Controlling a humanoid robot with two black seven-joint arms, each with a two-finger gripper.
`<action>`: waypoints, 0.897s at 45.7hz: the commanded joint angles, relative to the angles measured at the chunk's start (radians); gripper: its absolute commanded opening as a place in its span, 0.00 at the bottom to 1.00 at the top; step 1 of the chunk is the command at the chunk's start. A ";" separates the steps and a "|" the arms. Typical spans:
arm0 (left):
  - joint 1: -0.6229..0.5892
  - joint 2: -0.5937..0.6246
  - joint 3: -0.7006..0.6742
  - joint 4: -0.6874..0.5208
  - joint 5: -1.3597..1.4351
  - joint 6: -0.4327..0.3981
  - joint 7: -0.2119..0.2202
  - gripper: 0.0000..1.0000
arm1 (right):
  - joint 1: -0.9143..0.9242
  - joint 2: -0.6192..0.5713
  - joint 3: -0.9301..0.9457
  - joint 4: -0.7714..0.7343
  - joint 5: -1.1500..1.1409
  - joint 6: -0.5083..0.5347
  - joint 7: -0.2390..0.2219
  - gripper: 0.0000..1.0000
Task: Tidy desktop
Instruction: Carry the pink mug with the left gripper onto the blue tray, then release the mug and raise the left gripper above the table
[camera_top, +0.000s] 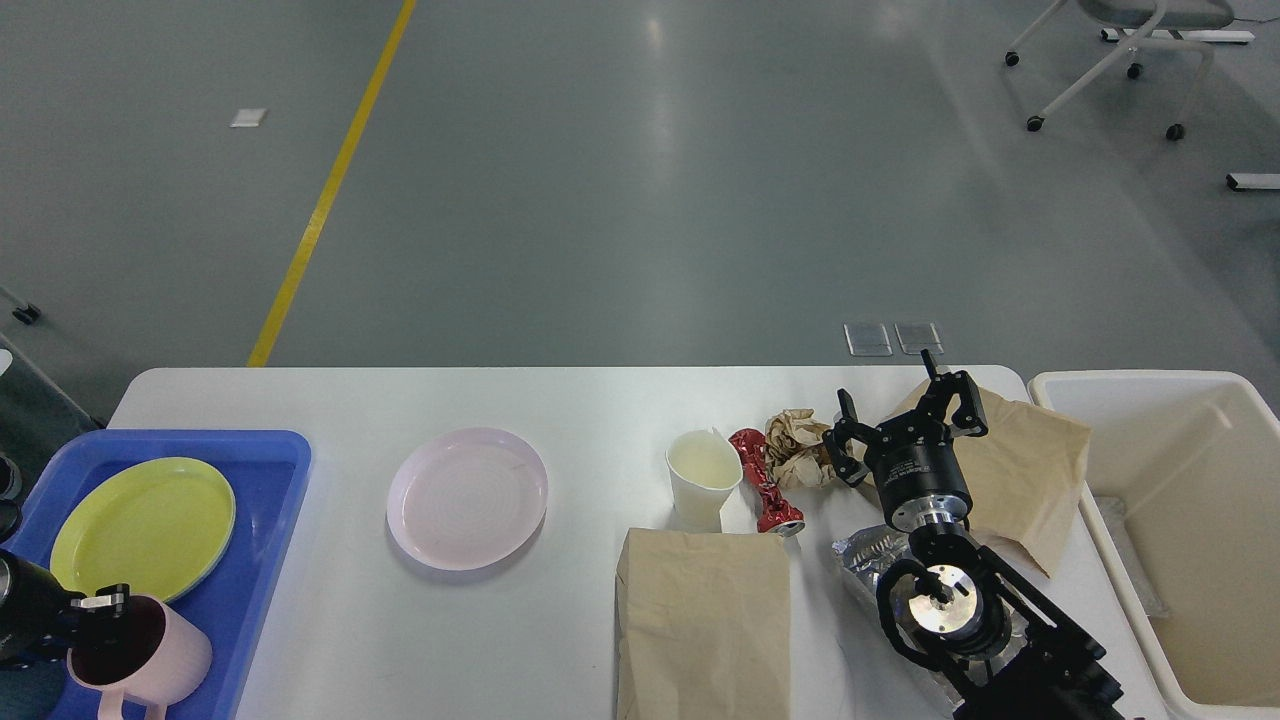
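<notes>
Nine loose items were counted on or beside the desktop (580, 400), a wide white matte top with rounded corners that filled the lower part of the head view.

- Blue tray (280, 450), at the left end, carried a yellow plate (140, 525) and a pink mug (160, 655). Left gripper (95, 612) was at the mug's rim, one finger seemingly inside; whether it was clamped could not be told.
- Pink plate (467, 497), left of centre, lay flat and bare. Judged rigid, light, smooth; best taken at the raised rim.
- White paper cup (702, 480), upright, rim dented. Judged light, crushable; side grip, gentle.
- Crushed red can (765, 480), lying just right of the cup. Stiff, light; grip across the narrow waist.
- Crumpled brown paper (795, 448), touching the can's far end. Soft; pinch anywhere.
- Two brown paper bags, one flat at the near edge (705, 620), one at the right end (1030, 470). Limp, likely to slide; take by an edge.
- Foil wrapper (865, 555), partly hidden by the right arm.
- Right gripper (905, 415) hung above the right-hand bag, fingers spread, carrying nothing.
- Cream bin (1060, 385) stood against the right end.
</notes>
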 joint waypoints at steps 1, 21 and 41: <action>-0.010 0.018 0.012 -0.037 -0.008 -0.011 0.000 0.95 | 0.000 0.000 0.000 0.002 0.000 0.000 0.000 1.00; -0.440 0.043 0.359 -0.121 -0.120 -0.244 0.009 0.96 | -0.001 0.000 0.000 0.000 0.000 0.000 0.000 1.00; -1.039 -0.342 0.641 -0.437 -0.321 -0.395 0.011 0.96 | -0.001 0.000 0.000 0.000 0.000 0.000 0.000 1.00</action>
